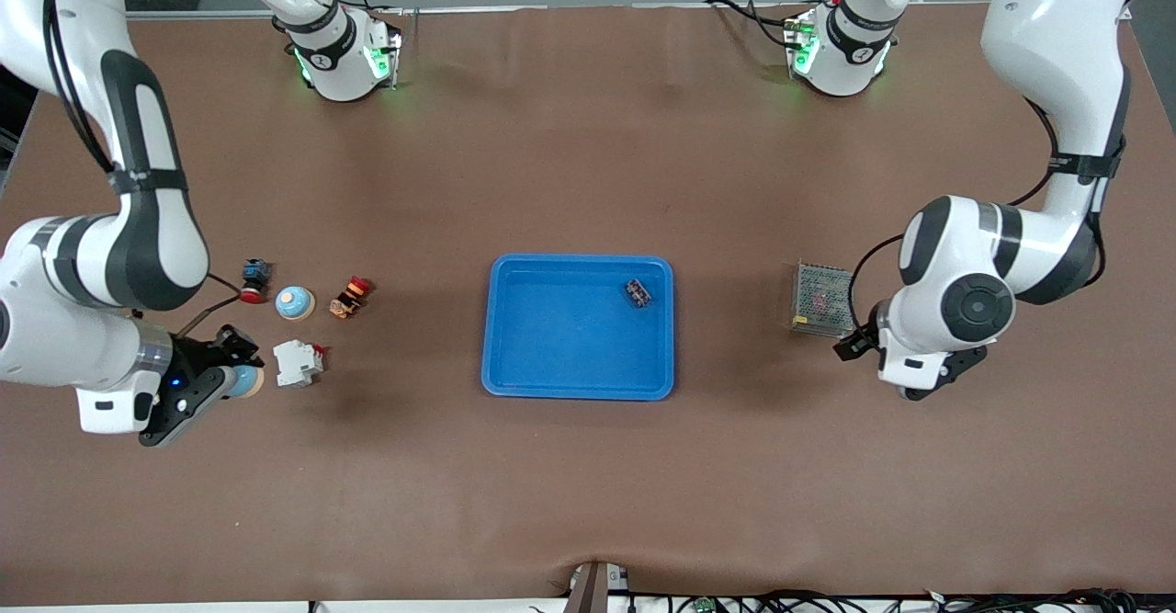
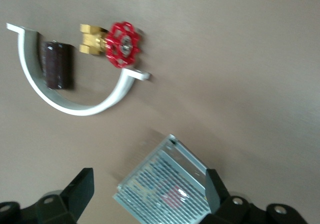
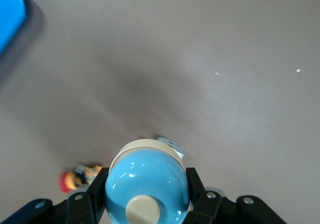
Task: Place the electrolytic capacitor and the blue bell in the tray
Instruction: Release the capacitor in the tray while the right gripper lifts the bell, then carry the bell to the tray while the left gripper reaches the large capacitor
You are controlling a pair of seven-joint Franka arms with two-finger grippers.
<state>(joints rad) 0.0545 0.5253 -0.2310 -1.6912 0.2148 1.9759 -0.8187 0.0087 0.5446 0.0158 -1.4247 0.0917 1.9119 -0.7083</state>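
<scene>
- The right gripper (image 1: 241, 376) hangs over the table (image 1: 588, 135) toward the right arm's end, well apart from the blue tray (image 1: 514, 356), with its jaws clamped on a blue bell (image 3: 146, 181).
- A second blue bell (image 1: 294, 301) with a cream base sits on the table between the tray and the right arm's end, farther from the front camera than a white switch block (image 1: 298, 363).
- A small dark component (image 1: 638, 293) lies inside the tray, in the corner toward the left arm's end and the robot bases.
- The left gripper (image 2: 150, 194) hovers over a grey mesh box (image 1: 820, 298) that stands beside the tray toward the left arm's end, its jaws wide apart and holding nothing.
- In the left wrist view, a dark cylindrical capacitor (image 2: 58, 64), a white curved bracket (image 2: 75, 104) and a red-handled brass valve (image 2: 117, 43) lie near the mesh box.
</scene>
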